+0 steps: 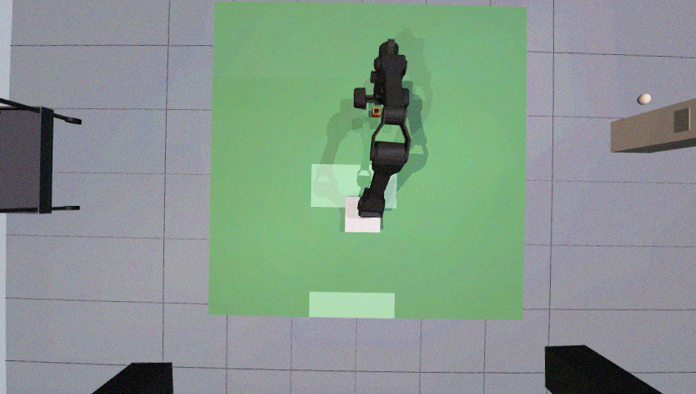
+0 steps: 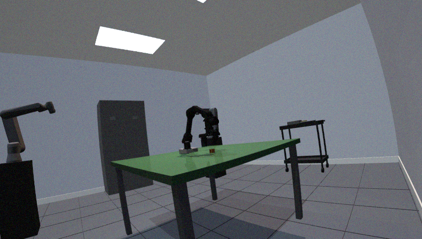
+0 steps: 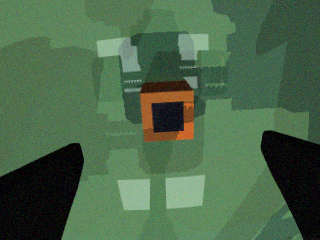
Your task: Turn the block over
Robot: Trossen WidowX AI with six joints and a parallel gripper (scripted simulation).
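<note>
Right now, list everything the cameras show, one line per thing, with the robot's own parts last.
block: one, orange with a dark square mark facing up, on the table beneath the gripper
table: one, green top on dark legs, mid-room
pale patches: two, light green, on the table top, one at its edge and one by the arm's base
cabinet: one, dark grey, against the far wall
cart: one, black, wheeled, beside the table
other arms: two, grey, each on a black stand
ceiling lights: two, white, overhead
base plate: one, white, under the arm
robot arm: one, black, reaching over the block
gripper: one, black, open, empty, above the block
</note>
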